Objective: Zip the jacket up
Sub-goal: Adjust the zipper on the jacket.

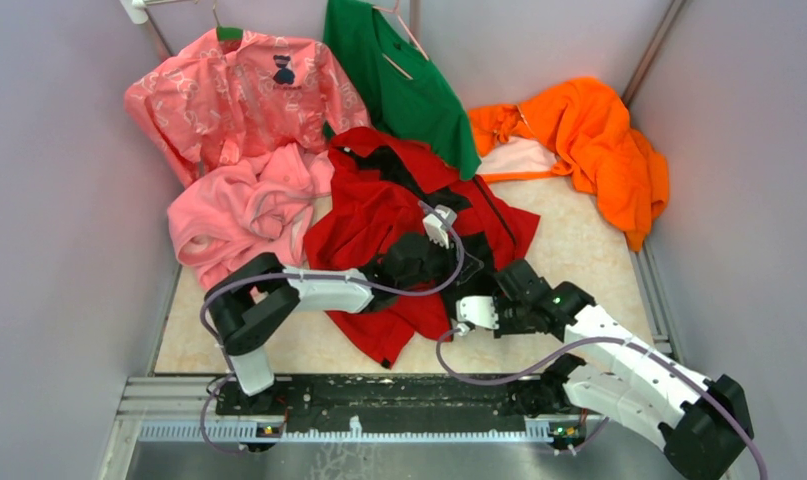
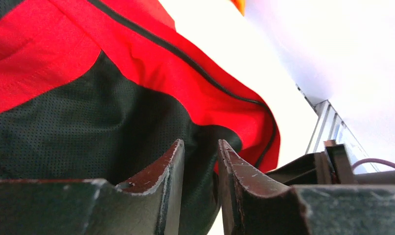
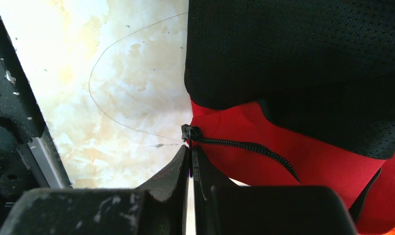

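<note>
The jacket [image 1: 379, 215] lies crumpled in the middle of the counter [image 1: 579, 250], front flung open so the dark mesh lining [image 2: 87, 122] shows. That is why nothing can slide up yet: the two front edges are not side by side. The zipper [image 3: 244, 146] runs along the red hem, and its lower end sits right at the tips of my right pincer [image 3: 191, 154]. That pincer is pressed closed. I cannot make out whether a tab is caught between the tips. I judge it is placed there to anchor the bottom of the zip.

My left pincer [image 2: 200, 144] is held above the lining with its tips standing apart, nothing clamped between them that I can see. From here it looks ready to take a fresh hold of the cloth, higher up the front edge.

Around the jacket, a pink fleece [image 1: 239, 215] touches its left side. A pink patterned shirt [image 1: 239, 90] and a green top [image 1: 399, 80] hang behind, and an orange garment [image 1: 589, 140] is heaped in the far right corner. The counter is pale and marbled, closed in by plain grey walls [image 1: 59, 200], and a dark rail [image 1: 379, 395] at the near edge carries my arms.
</note>
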Controlling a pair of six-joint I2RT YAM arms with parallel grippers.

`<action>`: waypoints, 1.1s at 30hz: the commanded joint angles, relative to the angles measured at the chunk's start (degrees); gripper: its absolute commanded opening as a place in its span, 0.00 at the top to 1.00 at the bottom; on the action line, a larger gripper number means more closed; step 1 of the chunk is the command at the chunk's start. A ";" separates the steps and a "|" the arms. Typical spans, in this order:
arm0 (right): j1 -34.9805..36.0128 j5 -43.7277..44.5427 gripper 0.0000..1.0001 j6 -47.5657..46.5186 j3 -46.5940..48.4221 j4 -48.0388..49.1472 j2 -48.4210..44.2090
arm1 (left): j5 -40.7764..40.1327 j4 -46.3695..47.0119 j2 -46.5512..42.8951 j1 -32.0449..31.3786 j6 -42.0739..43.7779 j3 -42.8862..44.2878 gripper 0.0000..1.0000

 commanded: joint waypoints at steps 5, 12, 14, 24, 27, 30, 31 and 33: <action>-0.05 0.47 0.89 0.78 0.40 -1.37 -2.14 | -2.27 -3.02 -8.75 0.16 2.96 -2.94 0.59; -0.09 0.01 0.82 0.94 0.69 -2.40 -3.17 | -3.81 -3.96 -15.44 0.12 6.25 -7.30 0.56; -0.18 -0.32 0.81 0.99 0.86 -2.78 -3.60 | -4.73 -4.76 -17.56 0.11 7.33 -8.42 0.55; -1.47 -5.12 0.81 0.03 3.90 -6.74 -6.36 | -6.42 -10.70 -27.46 0.09 11.28 -12.67 0.52; -2.05 -7.29 0.80 -0.11 5.13 -7.84 -6.59 | -6.29 -12.04 -30.41 0.13 12.17 -13.67 0.51; -2.58 -9.09 0.79 -0.11 6.86 -8.62 -6.39 | -5.99 -13.75 -32.86 0.09 13.18 -14.41 0.48; -2.76 -9.56 0.79 -0.11 7.47 -8.81 -6.25 | -5.99 -14.41 -33.53 0.13 13.32 -14.65 0.47; -3.18 -10.44 0.79 -0.11 8.62 -9.18 -5.98 | -5.95 -15.44 -34.76 0.17 13.29 -15.21 0.45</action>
